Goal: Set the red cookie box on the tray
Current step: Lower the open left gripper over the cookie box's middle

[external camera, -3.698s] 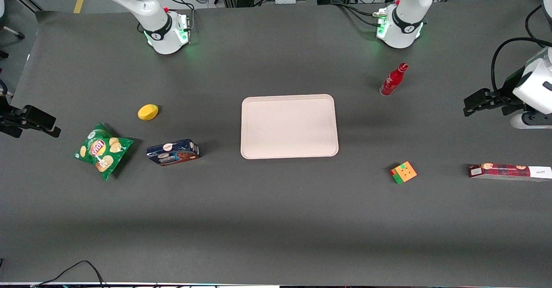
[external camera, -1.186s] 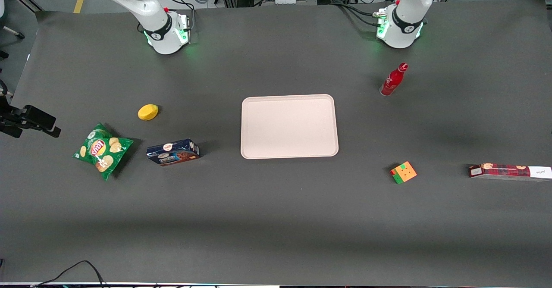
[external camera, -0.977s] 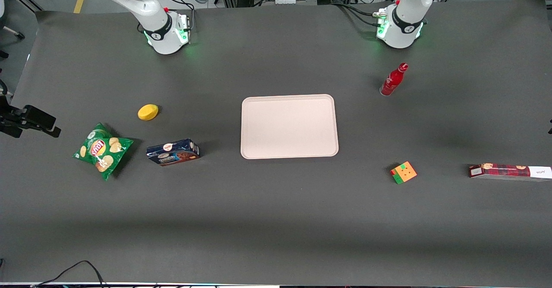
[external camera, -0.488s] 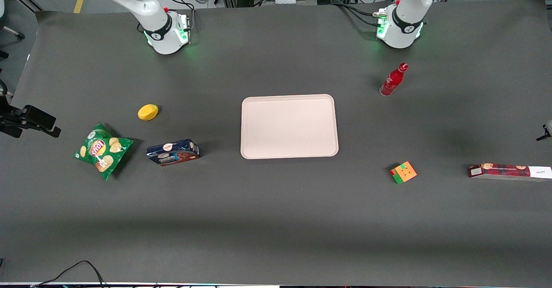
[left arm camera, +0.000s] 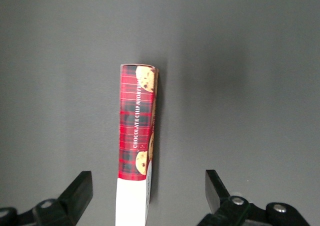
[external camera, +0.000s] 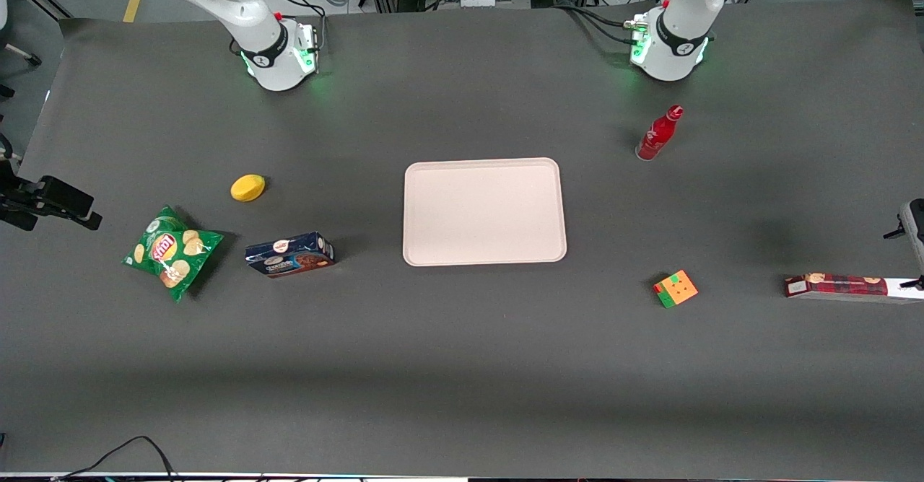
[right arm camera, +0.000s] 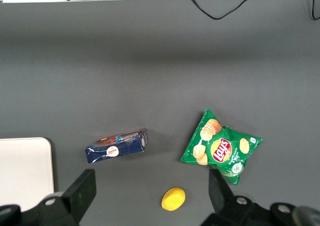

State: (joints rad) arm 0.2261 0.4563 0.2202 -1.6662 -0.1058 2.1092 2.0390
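**Claw over the white end, jaws across the box**

Where the box [external camera: 837, 285] lay decided the approach: it rested flat on the table [external camera: 462, 366] at the working arm's end, well apart from the tray [external camera: 484, 211], with a cube [external camera: 676, 288] between the two. Its long axis ran along the table's length, plaid end toward the tray and white end toward the table's edge. The gripper [left arm camera: 145, 198] hung above that white end, barely showing at the edge of the front view, and its fingers [left arm camera: 77, 193] stood wide apart, holding nothing. In the wrist view the box [left arm camera: 136, 146] ran straight away from the claw, midway between the two fingers, so the jaws already lay across its narrow width. By my judgement, the coming move called for little or no turning of the wrist: a shift along the box toward its plaid middle, then a straight descent. A grip at the white end alone would likely let the long carton droop or swing during the carry to the tray.
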